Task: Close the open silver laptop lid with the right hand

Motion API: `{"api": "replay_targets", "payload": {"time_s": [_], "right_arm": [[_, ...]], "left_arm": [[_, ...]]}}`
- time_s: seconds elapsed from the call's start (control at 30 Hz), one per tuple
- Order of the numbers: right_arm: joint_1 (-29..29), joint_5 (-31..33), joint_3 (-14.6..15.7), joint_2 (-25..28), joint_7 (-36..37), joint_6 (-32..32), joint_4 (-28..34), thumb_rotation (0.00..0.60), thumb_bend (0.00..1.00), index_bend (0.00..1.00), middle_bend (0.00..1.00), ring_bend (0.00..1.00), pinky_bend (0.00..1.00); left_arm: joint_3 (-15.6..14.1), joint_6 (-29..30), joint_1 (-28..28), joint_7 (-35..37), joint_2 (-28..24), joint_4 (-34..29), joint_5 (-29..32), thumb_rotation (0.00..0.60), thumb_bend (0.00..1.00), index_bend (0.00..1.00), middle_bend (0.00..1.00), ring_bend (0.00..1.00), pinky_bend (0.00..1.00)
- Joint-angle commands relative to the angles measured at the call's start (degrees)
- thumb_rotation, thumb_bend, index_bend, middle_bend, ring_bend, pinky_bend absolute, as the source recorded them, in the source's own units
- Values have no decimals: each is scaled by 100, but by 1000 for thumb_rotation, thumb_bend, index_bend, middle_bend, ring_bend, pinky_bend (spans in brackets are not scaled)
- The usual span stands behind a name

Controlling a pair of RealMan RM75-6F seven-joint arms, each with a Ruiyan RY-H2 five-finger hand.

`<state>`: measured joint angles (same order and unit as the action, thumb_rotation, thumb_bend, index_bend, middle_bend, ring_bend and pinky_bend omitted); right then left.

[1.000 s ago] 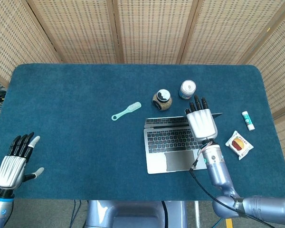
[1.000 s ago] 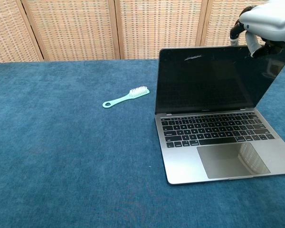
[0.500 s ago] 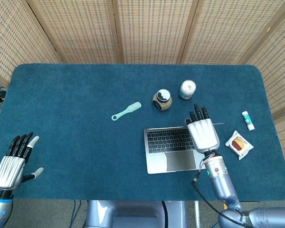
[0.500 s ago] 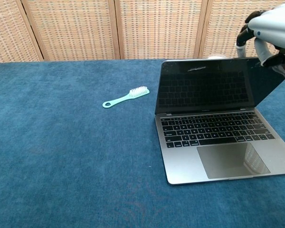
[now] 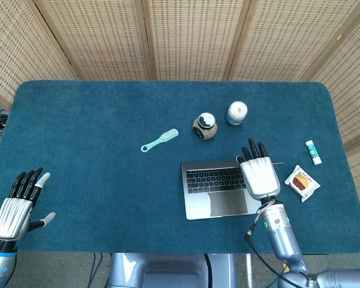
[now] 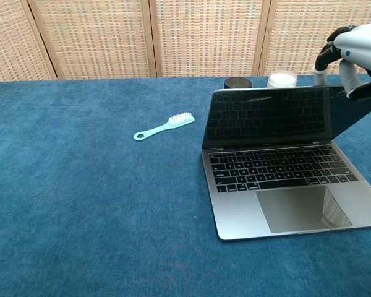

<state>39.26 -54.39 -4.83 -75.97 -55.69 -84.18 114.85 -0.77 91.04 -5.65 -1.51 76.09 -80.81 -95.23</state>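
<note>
At the table's (image 5: 78, 120) near left corner, the left hand (image 5: 18, 207) idles palm down, fingers apart and holding nothing. Near right, the silver laptop (image 6: 278, 179) stands partly folded, its lid tilted toward the keyboard under the right hand (image 5: 261, 174), whose fingers (image 5: 252, 147) reach flat over the top edge. Too much push could slam the lid; a slip leaves it ajar. Farther back stand two jars (image 5: 219, 120).

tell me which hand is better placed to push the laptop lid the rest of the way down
The right hand. It already rests on the top edge of the silver laptop's half-lowered lid. The left hand hangs open at the table's near left corner.
</note>
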Motion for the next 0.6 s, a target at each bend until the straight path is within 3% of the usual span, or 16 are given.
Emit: {"api": "replay_targets", "payload": {"time_s": [0.03, 0.27, 0.6], "right_arm": [[-109, 26, -70, -56, 124, -104, -47, 600, 1000, 420, 257, 71, 136], [-349, 375, -318, -82, 794, -22, 96, 600, 1000, 422, 257, 72, 136], [-488, 309, -235, -49, 967, 105, -44, 600, 1000, 422, 257, 72, 136]], "left_arm": [[-8, -20, -7, -15, 7, 1, -4, 600, 12, 0, 0, 0, 0], [-12, -42, -13, -47, 24, 2, -5, 600, 11, 0, 0, 0, 0], [-20, -41, -12, -76, 32, -1, -20, 600, 12, 0, 0, 0, 0]]}}
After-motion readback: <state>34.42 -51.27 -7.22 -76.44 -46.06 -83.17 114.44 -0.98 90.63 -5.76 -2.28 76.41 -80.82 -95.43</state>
